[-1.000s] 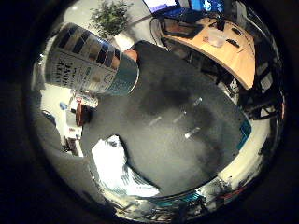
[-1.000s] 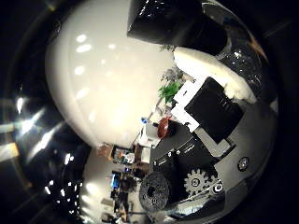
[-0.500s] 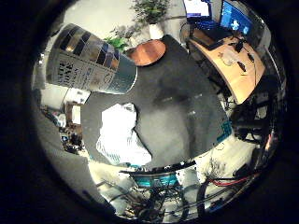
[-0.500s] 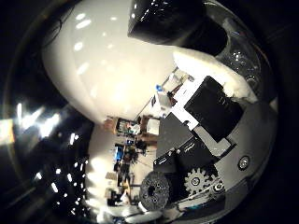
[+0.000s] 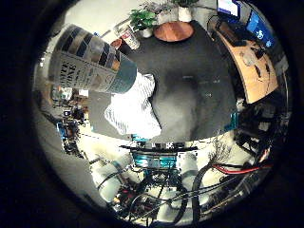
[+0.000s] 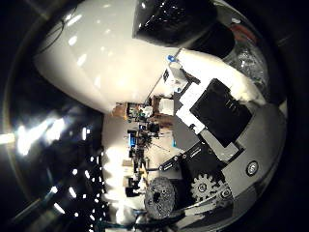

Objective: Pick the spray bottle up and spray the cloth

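Observation:
The spray bottle [image 5: 90, 66], with a label of dark and pale patches, fills a corner of the little finger side view, close against my palm and held well above the dark table [image 5: 190, 95]. The crumpled white cloth [image 5: 135, 107] lies on that table near its edge, just beyond the bottle's end as seen from the palm. In the thumb side view my right hand [image 6: 217, 125] shows white and black fingers curled inward, with a dark glossy part [image 6: 169, 19] of what I hold beside them.
A round brown wooden top [image 5: 173, 31], potted plants [image 5: 142, 19] and a small container [image 5: 128, 35] stand at the table's far end. A wooden desk [image 5: 247, 57] with monitors is beside it. Teal and white equipment [image 5: 161, 159] sits below the table's near edge.
The whole view has shifted, so the hand has moved with the bottle still in it. The cloth now appears right beside the bottle's end, and more of the floor equipment shows.

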`<act>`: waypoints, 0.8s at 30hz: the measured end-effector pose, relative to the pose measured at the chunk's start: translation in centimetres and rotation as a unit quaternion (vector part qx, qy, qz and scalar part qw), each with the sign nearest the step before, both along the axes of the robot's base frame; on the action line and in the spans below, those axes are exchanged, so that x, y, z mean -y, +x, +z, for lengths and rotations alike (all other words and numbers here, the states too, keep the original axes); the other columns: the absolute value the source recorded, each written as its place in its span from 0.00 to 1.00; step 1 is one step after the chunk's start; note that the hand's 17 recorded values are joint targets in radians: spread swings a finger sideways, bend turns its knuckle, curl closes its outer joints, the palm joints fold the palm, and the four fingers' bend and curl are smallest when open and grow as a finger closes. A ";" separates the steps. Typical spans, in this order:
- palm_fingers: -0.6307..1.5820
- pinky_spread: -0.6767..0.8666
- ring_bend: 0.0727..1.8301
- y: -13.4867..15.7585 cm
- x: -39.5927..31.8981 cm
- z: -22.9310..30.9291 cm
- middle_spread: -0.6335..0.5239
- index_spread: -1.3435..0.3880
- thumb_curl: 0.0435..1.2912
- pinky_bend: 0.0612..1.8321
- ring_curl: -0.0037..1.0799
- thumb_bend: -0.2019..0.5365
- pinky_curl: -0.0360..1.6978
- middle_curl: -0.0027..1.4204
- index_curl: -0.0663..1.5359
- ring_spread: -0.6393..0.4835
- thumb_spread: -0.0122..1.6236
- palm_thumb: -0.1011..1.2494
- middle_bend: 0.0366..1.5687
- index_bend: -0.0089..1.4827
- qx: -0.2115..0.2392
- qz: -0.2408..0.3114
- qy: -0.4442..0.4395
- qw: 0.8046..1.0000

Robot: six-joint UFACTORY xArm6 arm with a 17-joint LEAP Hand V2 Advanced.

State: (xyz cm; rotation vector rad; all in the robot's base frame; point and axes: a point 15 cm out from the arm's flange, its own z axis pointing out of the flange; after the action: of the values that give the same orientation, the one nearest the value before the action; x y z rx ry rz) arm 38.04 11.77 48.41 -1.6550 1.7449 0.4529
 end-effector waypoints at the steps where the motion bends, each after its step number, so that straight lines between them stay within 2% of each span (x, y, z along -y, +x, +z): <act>1: 0.77 0.83 0.31 0.0 -0.3 -0.4 0.21 0.43 0.29 0.14 0.19 0.25 0.01 0.36 0.41 0.10 0.61 0.90 0.46 0.28 -0.006 0.003 0.000 1.000; 5: 0.77 0.83 0.31 -0.2 -1.0 -2.3 0.21 0.43 0.29 0.16 0.19 0.25 0.01 0.35 0.41 0.11 0.61 0.90 0.46 0.28 -0.029 0.013 -0.010 0.999; 11: 0.77 0.84 0.31 -0.4 0.1 -6.8 0.21 0.43 0.29 0.16 0.18 0.25 0.01 0.35 0.41 0.12 0.61 0.90 0.46 0.29 -0.067 0.021 -0.094 0.993; 15: 0.77 0.84 0.31 0.1 0.7 -8.8 0.21 0.43 0.29 0.16 0.18 0.25 0.01 0.35 0.41 0.12 0.61 0.90 0.47 0.29 -0.073 0.022 -0.144 0.987; 24: 0.77 0.85 0.32 0.4 4.9 -10.0 0.23 0.43 0.30 0.16 0.18 0.25 0.01 0.35 0.41 0.12 0.60 0.91 0.48 0.29 -0.065 0.022 -0.306 0.950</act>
State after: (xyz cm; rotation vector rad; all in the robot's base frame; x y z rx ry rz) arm 38.44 6.90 38.45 -2.1270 2.0853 0.0275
